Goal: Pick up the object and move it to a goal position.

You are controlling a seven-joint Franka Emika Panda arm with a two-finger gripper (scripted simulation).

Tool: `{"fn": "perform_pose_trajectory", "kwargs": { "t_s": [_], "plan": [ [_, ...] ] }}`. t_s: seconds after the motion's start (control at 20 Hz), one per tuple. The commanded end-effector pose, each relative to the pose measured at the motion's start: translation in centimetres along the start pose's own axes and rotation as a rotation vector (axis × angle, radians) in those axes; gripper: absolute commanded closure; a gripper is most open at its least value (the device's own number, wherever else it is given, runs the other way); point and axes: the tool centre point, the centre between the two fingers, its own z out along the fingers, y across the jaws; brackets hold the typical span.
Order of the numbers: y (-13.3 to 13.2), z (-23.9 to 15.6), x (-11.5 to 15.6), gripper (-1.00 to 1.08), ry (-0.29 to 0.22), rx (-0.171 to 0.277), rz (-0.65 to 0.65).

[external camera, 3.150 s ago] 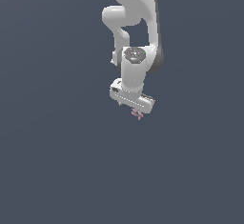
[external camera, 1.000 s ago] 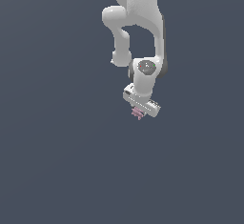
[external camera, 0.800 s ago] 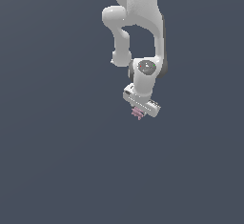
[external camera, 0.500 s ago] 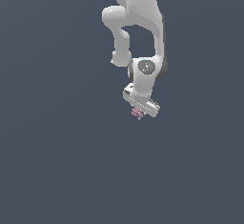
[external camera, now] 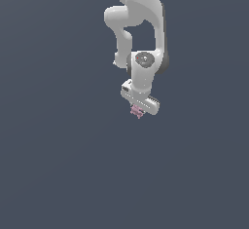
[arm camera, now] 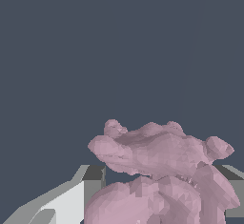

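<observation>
The claw (external camera: 138, 110) points downward at the end of the white arm (external camera: 141, 38), clamped on the object (external camera: 137, 111) — a small pale pink, lumpy piece with knobby protrusions that shows just under the claw body in the exterior view. In the wrist view the object (arm camera: 162, 170) fills the near field between the grey-white fingers (arm camera: 71, 197), one to each side. Around it lies only uniform dark grey-blue background — nothing stands near the arm or the object.

Pink lumpy obj (external camera: 137, 111); held aloft
</observation>
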Motion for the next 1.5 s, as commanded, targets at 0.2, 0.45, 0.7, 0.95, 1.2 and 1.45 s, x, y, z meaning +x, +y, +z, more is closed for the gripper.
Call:
{"fn": "perform_pose_trajectory", "kwargs": {
  "t_s": [0.2, 0.45, 0.7, 0.95, 1.2, 1.45],
  "plan": [
    [2.4, -4.9, 1.7, 1.08, 0.0, 0.001, 0.001],
    [4.9, -9.9, 3.4, 1.08, -0.001, 0.001, 0.001],
    [7.4, -15.1, 5.3, 1.08, -0.001, 0.001, 0.001],
    [9.8, -20.1, 7.1, 1.08, -0.001, 0.001, 0.001],
    [12.0, -24.9, 8.9, 1.08, -0.001, 0.001, 0.001],
    [13.6, -28.6, 10.3, 1.08, -0.001, 0.0, 0.001]
  ]
}}
